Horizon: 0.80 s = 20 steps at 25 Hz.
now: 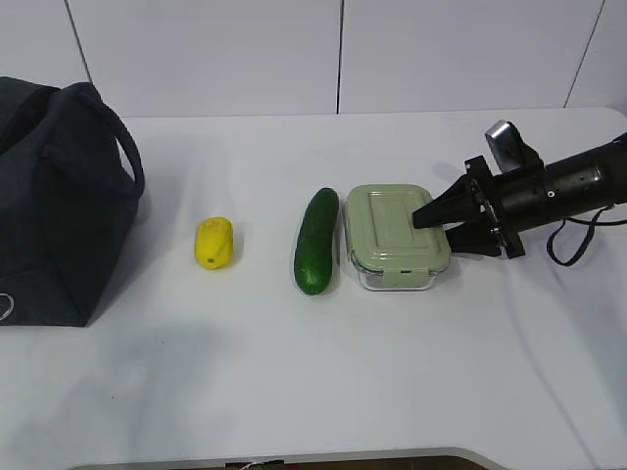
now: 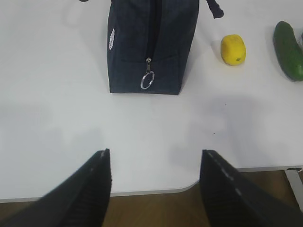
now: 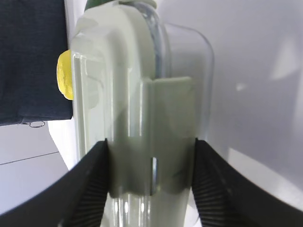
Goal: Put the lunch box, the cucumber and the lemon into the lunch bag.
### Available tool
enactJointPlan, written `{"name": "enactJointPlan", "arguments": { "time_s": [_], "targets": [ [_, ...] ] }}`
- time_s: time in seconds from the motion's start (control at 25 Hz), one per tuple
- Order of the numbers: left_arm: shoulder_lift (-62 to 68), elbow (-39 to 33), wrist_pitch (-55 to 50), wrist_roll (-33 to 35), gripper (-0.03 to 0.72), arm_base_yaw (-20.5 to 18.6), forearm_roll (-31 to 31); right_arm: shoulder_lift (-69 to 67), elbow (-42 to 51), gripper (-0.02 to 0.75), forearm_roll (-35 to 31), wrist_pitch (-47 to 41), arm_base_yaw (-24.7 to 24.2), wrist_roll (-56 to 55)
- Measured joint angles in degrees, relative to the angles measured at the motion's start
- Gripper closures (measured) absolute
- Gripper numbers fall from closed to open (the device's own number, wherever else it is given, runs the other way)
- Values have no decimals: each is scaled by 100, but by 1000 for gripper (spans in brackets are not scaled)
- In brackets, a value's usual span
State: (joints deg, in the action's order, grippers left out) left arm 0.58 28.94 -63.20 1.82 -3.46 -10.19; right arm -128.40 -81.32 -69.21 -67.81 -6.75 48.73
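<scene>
- Fingers of the right gripper [image 1: 439, 221], in the exterior view, reach over the right end of the lunch box [image 1: 397, 236], one above the lid and one lower by its side wall; whether they press on it cannot be told from here. The lunch box sits on the white table [image 1: 323, 392] with the cucumber [image 1: 316, 241] just beside its left side, the lemon [image 1: 215, 241] further left, and the lunch bag [image 1: 59, 201] at the far left edge.
- Left wrist view: the left gripper [image 2: 155, 189] hangs spread wide with nothing between its fingers, above the near table edge. The lunch bag [image 2: 151, 42] stands ahead, its top looking open with the ring pull [image 2: 147, 80] hanging at the near end; a small pale oval patch on its side is unreadable. The lemon [image 2: 233, 49] and cucumber [image 2: 289, 49] lie to its right.
- Right wrist view: the fingers [image 3: 90, 189] bracket the lunch box [image 3: 142, 118] at its snap clasp, apparently touching it on both sides, so a grip seems to be closing.
- Judged step: picking up the lunch box, first of three items. Next, the lunch box can go in, as the bag already looks open. No brand or writing can be read.
</scene>
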Motion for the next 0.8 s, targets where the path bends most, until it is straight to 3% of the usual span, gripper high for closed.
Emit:
{"name": "enactJointPlan", "arguments": {
  "time_s": [0.8],
  "targets": [
    [0,0,0,0,257,0,0,0,-9,356,-22,-13,0,0]
  ]
}}
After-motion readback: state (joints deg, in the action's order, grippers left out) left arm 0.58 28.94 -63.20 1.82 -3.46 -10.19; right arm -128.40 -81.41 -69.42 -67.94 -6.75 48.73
